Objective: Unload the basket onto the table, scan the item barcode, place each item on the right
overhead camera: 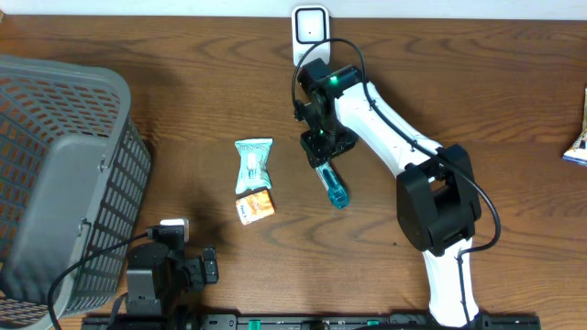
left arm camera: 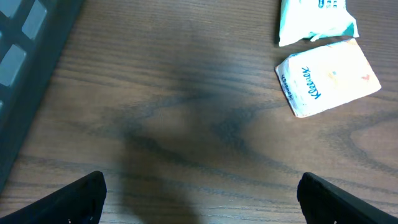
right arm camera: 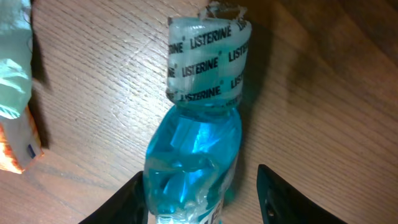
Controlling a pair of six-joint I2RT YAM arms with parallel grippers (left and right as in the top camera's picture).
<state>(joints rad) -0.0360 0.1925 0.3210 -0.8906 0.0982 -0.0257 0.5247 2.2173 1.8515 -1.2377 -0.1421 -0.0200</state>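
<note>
A small Listerine bottle [overhead camera: 333,188] of blue liquid lies on the wooden table with its wrapped cap pointing away from the arm. In the right wrist view the bottle [right arm camera: 196,149] lies between the fingers of my right gripper [right arm camera: 199,186]. The left finger touches its side and the right finger stands clear of it, so the gripper is open around the bottle. From overhead the right gripper [overhead camera: 321,156] sits over the bottle's upper end. My left gripper [left arm camera: 200,186] hangs wide open over bare wood at the near left [overhead camera: 206,266], holding nothing. No barcode shows.
A white scanner-like device [overhead camera: 311,27] stands at the table's far edge. A teal packet [overhead camera: 253,165] and a Kleenex pack [overhead camera: 255,205] lie left of the bottle. A grey basket [overhead camera: 55,174] fills the left side. Another packet [overhead camera: 578,147] pokes in at the right edge.
</note>
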